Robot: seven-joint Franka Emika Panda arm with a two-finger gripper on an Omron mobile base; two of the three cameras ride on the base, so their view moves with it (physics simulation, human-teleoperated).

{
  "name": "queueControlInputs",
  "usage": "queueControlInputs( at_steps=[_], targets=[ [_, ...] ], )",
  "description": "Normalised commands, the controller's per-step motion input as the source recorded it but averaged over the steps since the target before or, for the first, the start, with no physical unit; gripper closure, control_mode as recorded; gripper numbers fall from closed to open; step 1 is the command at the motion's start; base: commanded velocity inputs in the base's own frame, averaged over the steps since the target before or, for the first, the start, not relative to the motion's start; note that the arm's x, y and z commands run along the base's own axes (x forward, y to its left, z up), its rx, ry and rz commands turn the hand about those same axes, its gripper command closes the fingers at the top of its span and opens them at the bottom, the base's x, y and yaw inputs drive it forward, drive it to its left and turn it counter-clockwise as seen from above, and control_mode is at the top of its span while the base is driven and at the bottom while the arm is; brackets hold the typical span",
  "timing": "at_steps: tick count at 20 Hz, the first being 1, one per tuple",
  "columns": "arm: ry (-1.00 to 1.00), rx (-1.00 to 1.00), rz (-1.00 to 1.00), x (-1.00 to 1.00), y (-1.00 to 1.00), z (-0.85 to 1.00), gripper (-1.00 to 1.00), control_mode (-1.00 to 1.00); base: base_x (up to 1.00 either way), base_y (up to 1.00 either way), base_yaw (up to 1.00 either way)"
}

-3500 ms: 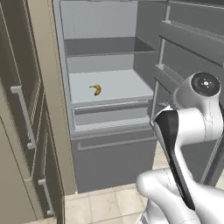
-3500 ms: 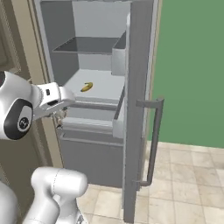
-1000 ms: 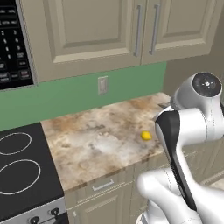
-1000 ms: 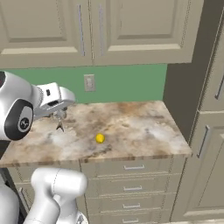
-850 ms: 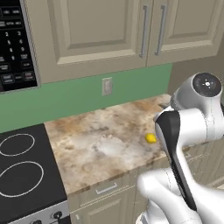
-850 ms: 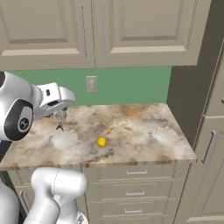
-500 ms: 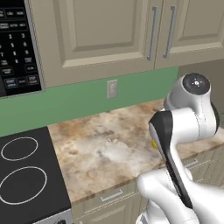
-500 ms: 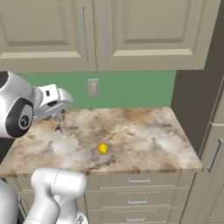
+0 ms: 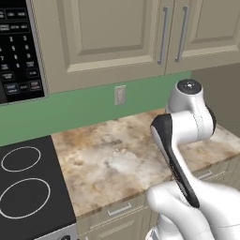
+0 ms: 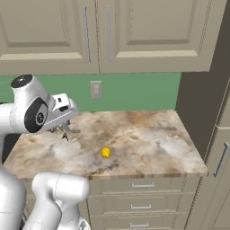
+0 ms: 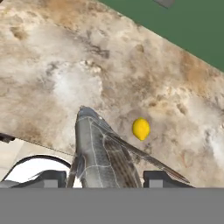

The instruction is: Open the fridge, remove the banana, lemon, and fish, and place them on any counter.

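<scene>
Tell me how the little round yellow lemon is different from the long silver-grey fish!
The round bright yellow lemon is a small ball, while the silver-grey fish is long and thin with fine lines on its body. The lemon lies on the speckled beige-brown counter; the fish is held up above it in the gripper. The lemon looks smaller than the fish. Both are out of the fridge.

The thin silver-grey fish (image 11: 103, 155) runs off the hand view's bottom edge, its rear end unseen. In the right base view it is too small to make out at the dark-fingered end effector (image 10: 64, 131).
</scene>
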Motion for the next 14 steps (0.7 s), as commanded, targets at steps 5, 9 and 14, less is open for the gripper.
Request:
queueControlInputs(
  at_steps=[5, 9, 14],
  targets=[
    [0.20, 0.00, 0.09, 0.69, 0.03, -0.49, 1.00, -1.00, 0.00, 0.00, 0.00],
    [0.20, 0.00, 0.12, 0.65, 0.00, -0.56, 1.00, -1.00, 0.00, 0.00, 0.00],
    [0.12, -0.03, 0.08, 0.66, 0.00, -0.77, 1.00, -1.00, 0.00, 0.00, 0.00]
  ],
)
